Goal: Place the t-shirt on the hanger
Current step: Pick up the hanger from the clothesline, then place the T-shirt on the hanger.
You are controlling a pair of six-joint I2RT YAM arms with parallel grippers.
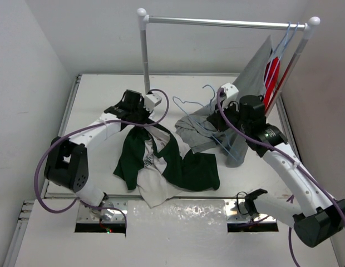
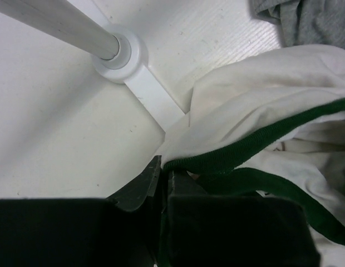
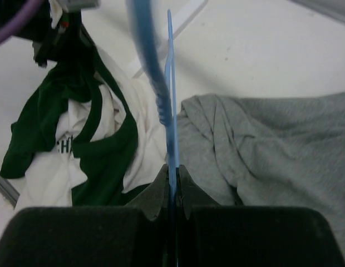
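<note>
On the left half of the counter (image 1: 97,94), beside the foot of the rack post (image 2: 55,22): pinching the green-ribbed neckline of the t-shirt (image 2: 256,105) with the left fingers (image 2: 160,178), pressed tight together on the cloth. Further right, mid-counter, sprawled in a crumpled heap below that grip: white front, dark green sleeves, part of the printed chest lettering showing. Right of that, clamping the thin light-blue wire of the hanger (image 3: 171,83) edge-on with the right fingers (image 3: 171,172), closed on the wire. Poised over a rumpled grey shirt (image 3: 272,144) lying on the counter just beside the t-shirt. Hanger and t-shirt near each other, not threaded together. At the far right, up on the rail (image 1: 217,22), hanging: a red garment (image 1: 274,72) with grey cloth (image 1: 255,69) beside it.
</note>
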